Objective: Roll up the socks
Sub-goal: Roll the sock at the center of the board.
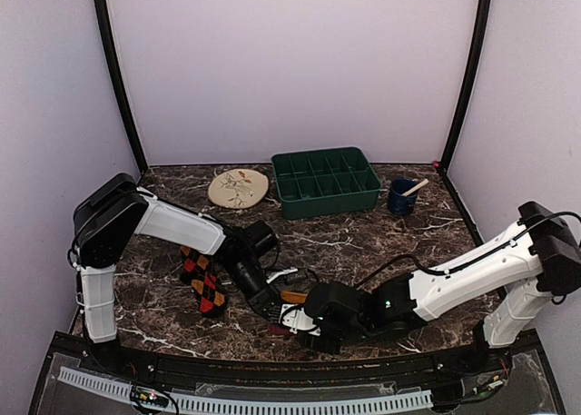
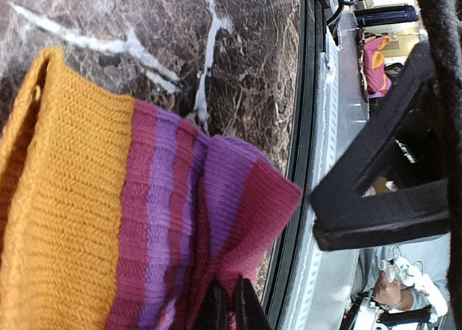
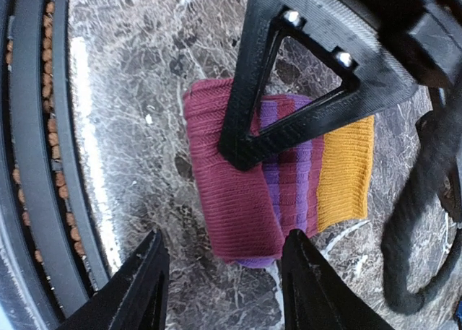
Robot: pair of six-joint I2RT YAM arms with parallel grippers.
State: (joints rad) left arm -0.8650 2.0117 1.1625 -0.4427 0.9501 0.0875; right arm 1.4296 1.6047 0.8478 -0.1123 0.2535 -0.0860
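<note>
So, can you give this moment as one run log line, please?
task: roll socks | left tool: shut on striped sock edge | right tool: open over striped sock | argyle sock: lying apart, untouched

Striped sock (image 1: 292,297) mostly hidden under left gripper (image 2: 231,307) and right gripper (image 3: 227,279) from above, orange sliver showing, its middle masked in right wrist view, argyle sock (image 1: 203,283) partly under left arm (image 1: 179,225), cup (image 1: 399,200) contents indiscernible.

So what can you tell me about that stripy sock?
The striped sock is ribbed knit: a maroon body, purple bands, a mustard cuff. It lies folded on the dark marble table near the front edge. The left gripper pinches its maroon end; the right gripper hangs open over it.
</note>
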